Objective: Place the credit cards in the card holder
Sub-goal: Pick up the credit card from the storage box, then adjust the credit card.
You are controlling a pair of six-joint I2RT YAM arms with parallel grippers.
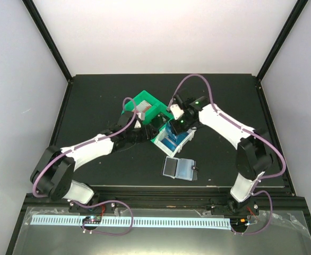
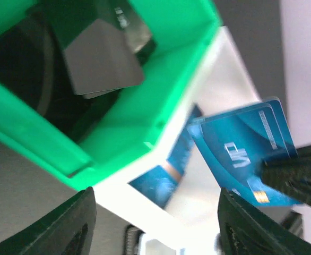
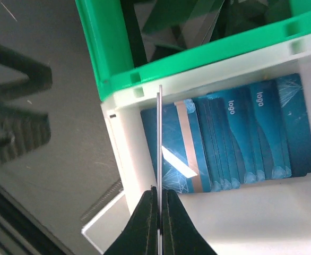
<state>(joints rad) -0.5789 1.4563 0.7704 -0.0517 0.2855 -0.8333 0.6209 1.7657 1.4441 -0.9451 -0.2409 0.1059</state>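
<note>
Pinches one blue card edge-on in the right jaws, closed tight on its end, just above the white bin where the other cards lie fanned; shows the left jaws spread wide and empty, close by the green bin; finds the card holder lying open on the surface, nearer than both bins and well apart from the card; probably calls for carrying next; lift clear of the bin wall before swinging near; hold the pinch firm, since so thin a card could pivot; turn it flat and line its edge with a clear sleeve; steady the holder with the left jaws, lest it slide.
</note>
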